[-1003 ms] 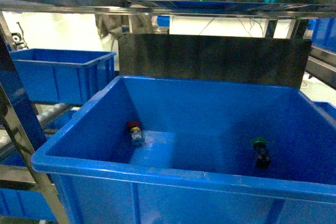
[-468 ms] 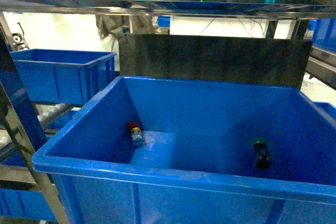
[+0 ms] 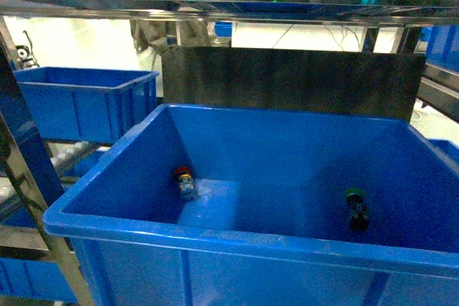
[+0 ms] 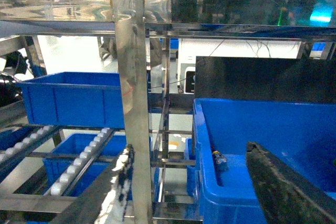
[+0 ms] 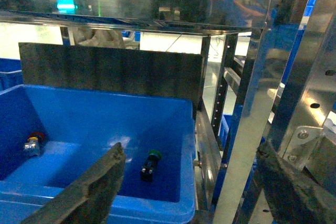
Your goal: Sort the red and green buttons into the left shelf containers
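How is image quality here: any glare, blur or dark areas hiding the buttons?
Head view: soft, dim; the red button reads clearly, the green button sits in shadow. Left wrist view: glare on the steel post. Right wrist view: both gripper fingers blurred, close to the lens.

— Anything different in the head view from a second ago?
— Hardly. The red button [image 3: 184, 179] and the green button [image 3: 355, 208] sit in the same place in the picture as before.
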